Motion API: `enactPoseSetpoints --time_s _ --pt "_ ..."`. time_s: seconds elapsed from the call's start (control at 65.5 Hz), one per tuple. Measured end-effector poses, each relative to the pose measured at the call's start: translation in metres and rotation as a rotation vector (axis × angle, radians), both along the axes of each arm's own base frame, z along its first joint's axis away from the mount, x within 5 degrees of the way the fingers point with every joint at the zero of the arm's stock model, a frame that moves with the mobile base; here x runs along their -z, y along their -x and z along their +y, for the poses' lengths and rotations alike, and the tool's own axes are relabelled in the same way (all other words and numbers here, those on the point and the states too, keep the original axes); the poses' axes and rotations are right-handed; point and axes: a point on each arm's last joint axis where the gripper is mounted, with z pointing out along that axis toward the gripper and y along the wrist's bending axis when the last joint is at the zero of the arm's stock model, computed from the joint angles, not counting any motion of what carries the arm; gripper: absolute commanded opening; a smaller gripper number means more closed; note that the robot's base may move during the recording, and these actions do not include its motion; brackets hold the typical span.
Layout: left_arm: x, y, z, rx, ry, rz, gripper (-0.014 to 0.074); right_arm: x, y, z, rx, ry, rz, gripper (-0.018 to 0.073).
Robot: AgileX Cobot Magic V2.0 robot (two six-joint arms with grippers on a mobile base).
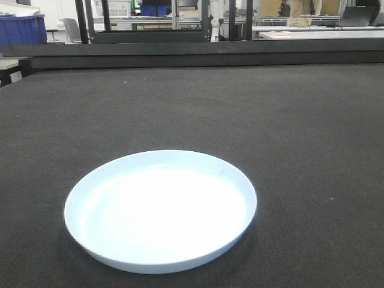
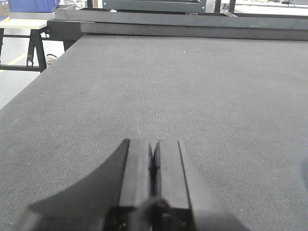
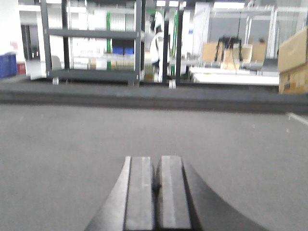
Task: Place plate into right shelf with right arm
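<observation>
Dark grey woven fabric covered the tabletop [image 1: 300, 120], which filled most of the front-facing view and the lower part of both wrist views. A dark shelving unit [image 3: 91, 33] stood beyond the table's far edge, at upper left of the right wrist view. A blue crate [image 1: 23, 30] sat at upper left of the front-facing frame. The plate [image 1: 161, 211], pale bluish-white, round and shallow with a low upturned rim, lay flat on the fabric at lower centre-left of the front-facing frame, touched by nothing. The left gripper [image 2: 153, 144], at bottom centre of its wrist view, had both dark fingers pressed together with nothing between them. The right gripper [image 3: 155, 161], slightly blurred at bottom centre of its view, was likewise closed on nothing
</observation>
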Motion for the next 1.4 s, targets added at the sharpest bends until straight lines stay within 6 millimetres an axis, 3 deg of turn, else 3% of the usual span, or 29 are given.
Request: enactPoseSetpoints --time_s 0.214,0.488,0.61,0.778,0.976,1.114,1.404 --pt "0.0 0.0 0.0 0.0 0.0 0.0 -0.0047 -0.008 0.002 0.002 -0.062 -0.192 0.128 0.0055" --pt "0.0 0.0 0.0 0.0 0.0 0.0 -0.0047 -0.089 0.032 0.006 -0.164 -0.096 0.291 0.0056" --pt "0.0 0.0 0.0 0.0 0.0 0.0 -0.0047 -0.113 0.022 0.012 -0.222 0.039 0.478 0.0055" --pt "0.0 0.0 0.0 0.0 0.0 0.0 -0.0047 -0.131 -0.01 0.031 -0.385 0.189 0.698 0.0055" --pt "0.0 0.0 0.0 0.0 0.0 0.0 -0.0047 -0.127 -0.067 0.051 -0.522 0.235 0.918 0.0055" --pt "0.0 0.0 0.0 0.0 0.0 0.0 -0.0047 -0.114 -0.094 0.068 -0.608 0.262 1.022 0.0055" --pt "0.0 0.0 0.0 0.0 0.0 0.0 -0.0047 -0.074 -0.128 0.135 -0.778 0.367 1.078 0.0055"
